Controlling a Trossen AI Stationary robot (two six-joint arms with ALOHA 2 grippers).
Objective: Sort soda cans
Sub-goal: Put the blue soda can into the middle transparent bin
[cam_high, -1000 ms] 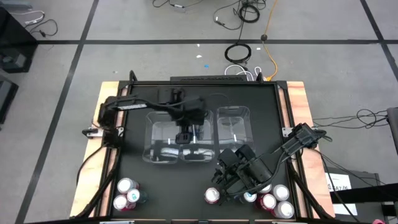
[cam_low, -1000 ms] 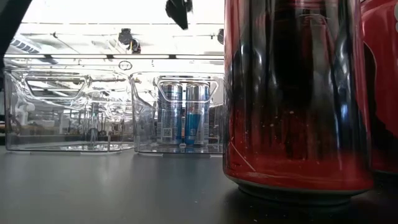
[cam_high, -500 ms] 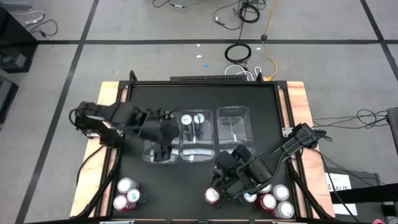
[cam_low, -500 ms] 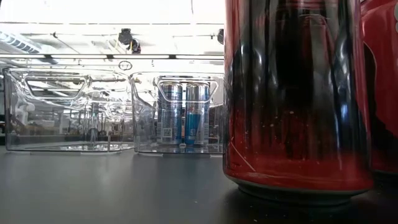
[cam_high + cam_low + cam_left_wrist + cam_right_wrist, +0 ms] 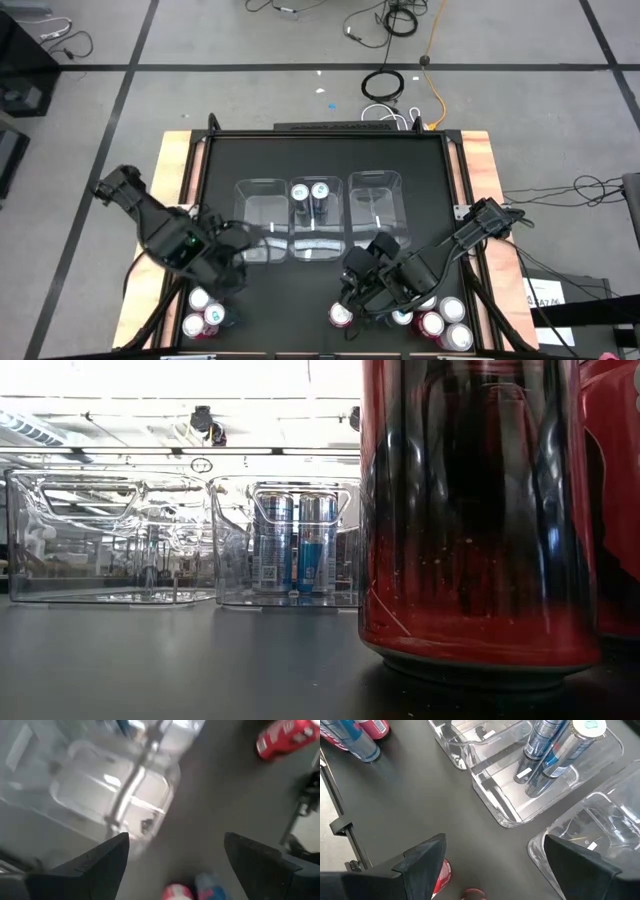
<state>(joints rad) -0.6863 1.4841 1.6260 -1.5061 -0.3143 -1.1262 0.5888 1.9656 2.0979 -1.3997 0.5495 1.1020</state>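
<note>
Clear plastic bins (image 5: 318, 218) are seen in a row at mid-table; the middle bin (image 5: 530, 780) holds two blue cans (image 5: 309, 192). Near its front, the right gripper (image 5: 352, 290) hangs with jaws apart above a red can (image 5: 342, 314), hidden from the low view. The left gripper (image 5: 225, 275), jaws apart, hovers near three cans (image 5: 204, 311).

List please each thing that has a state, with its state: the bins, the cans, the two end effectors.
Left bin: empty.
Middle bin: holds two blue cans, upright.
Right bin: empty.
Cans at front left: upright, unsorted.
Cans at front right: upright, unsorted.
Left end effector: open, holding nothing.
Right end effector: open, above a red can.
</note>
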